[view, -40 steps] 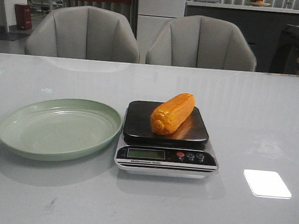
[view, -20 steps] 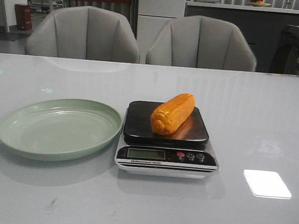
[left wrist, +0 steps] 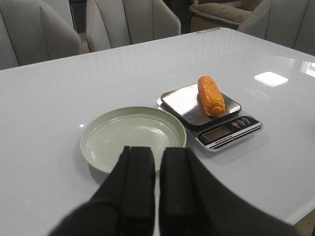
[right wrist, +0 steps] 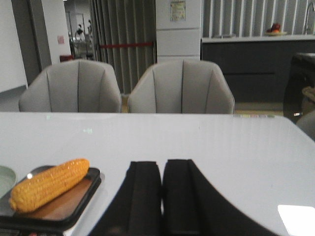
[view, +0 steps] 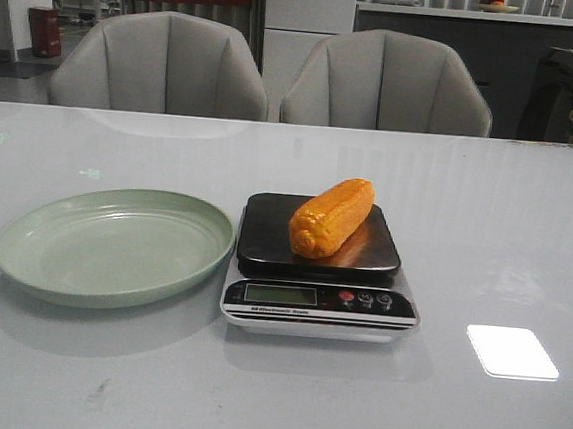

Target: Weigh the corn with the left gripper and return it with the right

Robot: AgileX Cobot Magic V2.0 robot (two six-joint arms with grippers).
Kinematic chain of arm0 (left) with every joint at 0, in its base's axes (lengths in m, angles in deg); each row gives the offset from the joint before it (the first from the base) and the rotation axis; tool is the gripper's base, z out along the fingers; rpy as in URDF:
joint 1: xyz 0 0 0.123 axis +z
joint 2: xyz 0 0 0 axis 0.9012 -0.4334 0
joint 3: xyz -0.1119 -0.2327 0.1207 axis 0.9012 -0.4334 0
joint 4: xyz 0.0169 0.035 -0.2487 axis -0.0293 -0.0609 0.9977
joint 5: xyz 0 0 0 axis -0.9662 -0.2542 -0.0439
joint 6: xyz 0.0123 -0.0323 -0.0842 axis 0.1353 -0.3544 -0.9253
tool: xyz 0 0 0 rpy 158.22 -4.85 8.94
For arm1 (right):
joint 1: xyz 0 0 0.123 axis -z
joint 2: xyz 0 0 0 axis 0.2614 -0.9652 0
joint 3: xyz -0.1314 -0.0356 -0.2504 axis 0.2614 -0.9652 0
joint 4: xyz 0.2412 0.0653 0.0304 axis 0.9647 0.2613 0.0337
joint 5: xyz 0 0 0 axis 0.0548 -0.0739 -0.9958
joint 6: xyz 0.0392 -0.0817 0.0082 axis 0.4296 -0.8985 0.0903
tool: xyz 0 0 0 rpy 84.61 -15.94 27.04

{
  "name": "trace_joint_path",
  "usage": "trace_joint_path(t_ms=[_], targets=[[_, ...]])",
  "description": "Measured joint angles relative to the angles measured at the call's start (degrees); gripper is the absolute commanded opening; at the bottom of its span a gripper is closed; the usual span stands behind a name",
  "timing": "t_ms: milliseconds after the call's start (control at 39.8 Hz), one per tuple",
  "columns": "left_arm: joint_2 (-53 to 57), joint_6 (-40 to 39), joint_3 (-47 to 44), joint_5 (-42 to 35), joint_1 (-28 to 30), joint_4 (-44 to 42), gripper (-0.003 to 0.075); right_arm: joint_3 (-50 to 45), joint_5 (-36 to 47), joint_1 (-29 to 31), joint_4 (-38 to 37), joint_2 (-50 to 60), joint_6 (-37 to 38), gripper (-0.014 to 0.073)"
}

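The orange-yellow corn (view: pixel 330 216) lies diagonally on the dark platform of a small kitchen scale (view: pixel 322 268) in the middle of the table. To its left sits an empty green plate (view: pixel 113 245). Neither arm shows in the front view. In the left wrist view my left gripper (left wrist: pixel 157 150) hangs shut and empty, well back from the plate (left wrist: pixel 133 137), with the corn (left wrist: pixel 210 95) on the scale (left wrist: pixel 211 115) beyond. My right gripper (right wrist: pixel 162 164) is shut and empty too, to the right of the corn (right wrist: pixel 48 183) and apart from it.
Two grey chairs (view: pixel 159 63) (view: pixel 386 81) stand behind the far table edge. A bright window reflection (view: pixel 511 352) lies on the glossy table to the right of the scale.
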Motion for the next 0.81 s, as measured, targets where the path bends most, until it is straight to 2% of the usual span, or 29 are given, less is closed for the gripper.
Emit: trace_joint_path(t_ms=[75, 176, 302, 604, 805], targets=[[0.00, 0.00, 0.00, 0.00, 0.00, -0.35, 0.0113, 0.00, 3.03, 0.00, 0.00, 0.00, 0.00, 0.0167], [0.00, 0.00, 0.00, 0.12, 0.00, -0.37, 0.0113, 0.64, 2.49, 0.00, 0.00, 0.00, 0.00, 0.0167], [0.00, 0.00, 0.00, 0.20, 0.00, -0.46, 0.0113, 5.83, -2.94, 0.00, 0.00, -2.05, 0.12, 0.0167], [0.00, 0.00, 0.00, 0.33, 0.00, -0.46, 0.0113, 23.05, -15.85, 0.00, 0.00, -18.86, 0.12, 0.0167], [0.00, 0.00, 0.00, 0.33, 0.00, -0.46, 0.0113, 25.56, -23.51, 0.00, 0.00, -25.26, 0.12, 0.0167]])
